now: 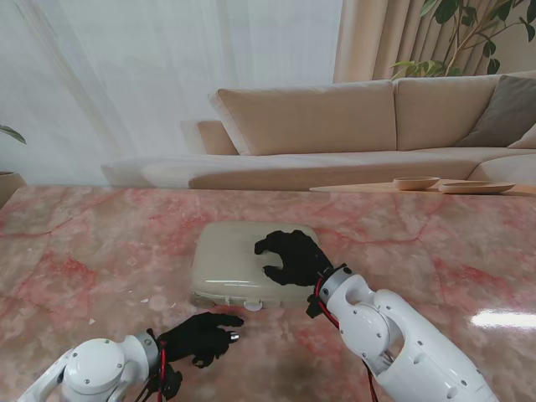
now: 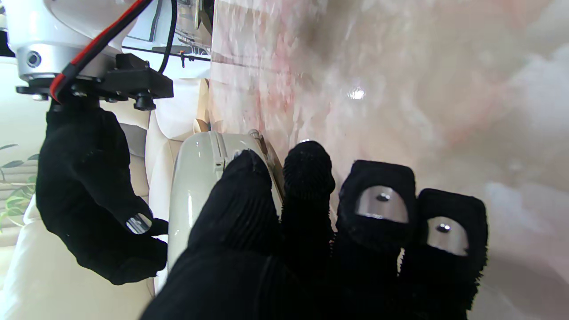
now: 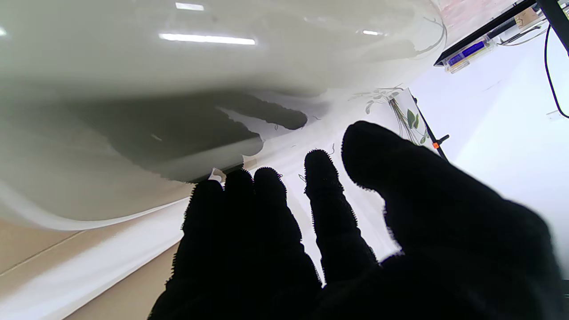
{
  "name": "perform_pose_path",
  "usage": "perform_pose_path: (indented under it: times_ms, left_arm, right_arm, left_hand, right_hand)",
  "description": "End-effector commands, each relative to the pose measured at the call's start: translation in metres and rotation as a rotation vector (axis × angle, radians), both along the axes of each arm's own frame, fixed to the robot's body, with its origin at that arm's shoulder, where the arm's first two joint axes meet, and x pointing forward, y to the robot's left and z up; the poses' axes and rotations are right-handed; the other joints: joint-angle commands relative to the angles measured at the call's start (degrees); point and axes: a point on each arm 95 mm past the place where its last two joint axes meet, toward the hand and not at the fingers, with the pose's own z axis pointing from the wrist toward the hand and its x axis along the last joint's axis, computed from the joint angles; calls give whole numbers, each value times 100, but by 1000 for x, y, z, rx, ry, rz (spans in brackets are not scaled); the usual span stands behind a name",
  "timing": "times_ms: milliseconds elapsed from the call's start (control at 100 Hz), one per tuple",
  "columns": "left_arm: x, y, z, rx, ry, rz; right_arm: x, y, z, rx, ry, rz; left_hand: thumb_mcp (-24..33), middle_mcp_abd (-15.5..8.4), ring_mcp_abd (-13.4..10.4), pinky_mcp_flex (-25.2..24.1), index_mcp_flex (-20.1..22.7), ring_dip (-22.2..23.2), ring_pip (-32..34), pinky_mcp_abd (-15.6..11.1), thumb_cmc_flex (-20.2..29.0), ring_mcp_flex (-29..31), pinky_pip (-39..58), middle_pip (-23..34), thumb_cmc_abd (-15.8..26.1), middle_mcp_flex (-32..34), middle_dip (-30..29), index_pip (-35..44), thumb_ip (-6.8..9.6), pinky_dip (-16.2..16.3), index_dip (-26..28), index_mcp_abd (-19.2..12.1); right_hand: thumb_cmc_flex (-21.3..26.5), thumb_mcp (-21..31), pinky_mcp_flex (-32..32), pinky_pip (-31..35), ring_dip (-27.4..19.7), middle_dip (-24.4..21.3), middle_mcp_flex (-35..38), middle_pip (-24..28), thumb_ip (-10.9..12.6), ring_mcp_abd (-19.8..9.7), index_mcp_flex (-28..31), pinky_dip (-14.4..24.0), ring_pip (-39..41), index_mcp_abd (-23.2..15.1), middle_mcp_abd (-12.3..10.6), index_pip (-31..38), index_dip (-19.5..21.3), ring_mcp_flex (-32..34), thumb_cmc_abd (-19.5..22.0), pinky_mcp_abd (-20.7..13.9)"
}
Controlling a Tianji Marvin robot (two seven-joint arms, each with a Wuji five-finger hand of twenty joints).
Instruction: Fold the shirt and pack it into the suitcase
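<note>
From the stand camera I see the suitcase [image 1: 230, 264] lying flat and closed near the middle of the pink marble table [image 1: 75, 260]; its long axis runs left to right, its broad pale shell faces up, and the edge with the small fittings faces me; no shirt shows in any view. My right hand [image 1: 291, 256] lies palm down on the right part of the lid, fingers spread and curled a little, closed around nothing. My left hand [image 1: 201, 337] is held above the table nearer to me than the case, just short of its front edge, fingers loosely together and holding nothing (whether the tips touch the shell I cannot tell from here).

The left wrist camera adds what the stand view lacks: the seam and a small metal fitting on the case's edge [image 2: 218, 153], with my left fingers [image 2: 306, 178] reaching right up to that edge, and the right hand [image 2: 93, 195] draped over the shell beyond it. The right wrist camera shows the glossy lid [image 3: 178, 89] close up, with ceiling lights mirrored in it, and the dark right hand [image 3: 311, 235] open over it.

I can read no brand, label or writing on the case; behind the table stand a beige sofa [image 1: 352, 126] and a leafy plant [image 1: 477, 29].
</note>
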Motion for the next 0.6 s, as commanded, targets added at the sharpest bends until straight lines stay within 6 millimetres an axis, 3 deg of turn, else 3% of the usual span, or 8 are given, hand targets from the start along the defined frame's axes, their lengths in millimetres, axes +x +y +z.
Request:
perform_pose_path:
  times_ms: [0, 320, 590]
  left_arm:
    - [-1, -1, -8, -6, 23, 18]
    - [4, -6, -16, -46, 38, 61]
    - [7, -10, -20, -66, 50, 71]
  right_arm:
    - [-17, -8, -47, -71, 140, 0]
    - [-18, -8, -47, -73, 141, -1]
    - [-18, -8, -47, -74, 144, -1]
  left_hand:
    - [-84, -248, -214, 110, -176, -20, 421, -107, 269, 232, 792, 214, 313, 156, 104, -43, 147, -83, -72, -291]
    - [-88, -232, -208, 110, -94, -30, 443, -107, 310, 252, 792, 224, 303, 184, 112, -7, 145, -82, -76, -1109]
    - [-90, -236, -208, 110, -96, -33, 445, -107, 313, 251, 792, 220, 312, 178, 112, -44, 144, -82, -98, -1071]
  right_hand:
    - [-6, -8, 638, 222, -13, -26, -128, 22, 154, 411, -23, -202, 452, -47, 78, 28, -26, 301, 60, 1027]
    - [-28, 3, 641, 217, -19, -24, -109, 37, 172, 388, -11, -206, 442, -78, 54, 43, -13, 321, 36, 1016]
    - [-48, 50, 665, 220, -14, -25, -90, 47, 171, 392, 8, -206, 456, -86, 58, 56, -11, 344, 12, 1021]
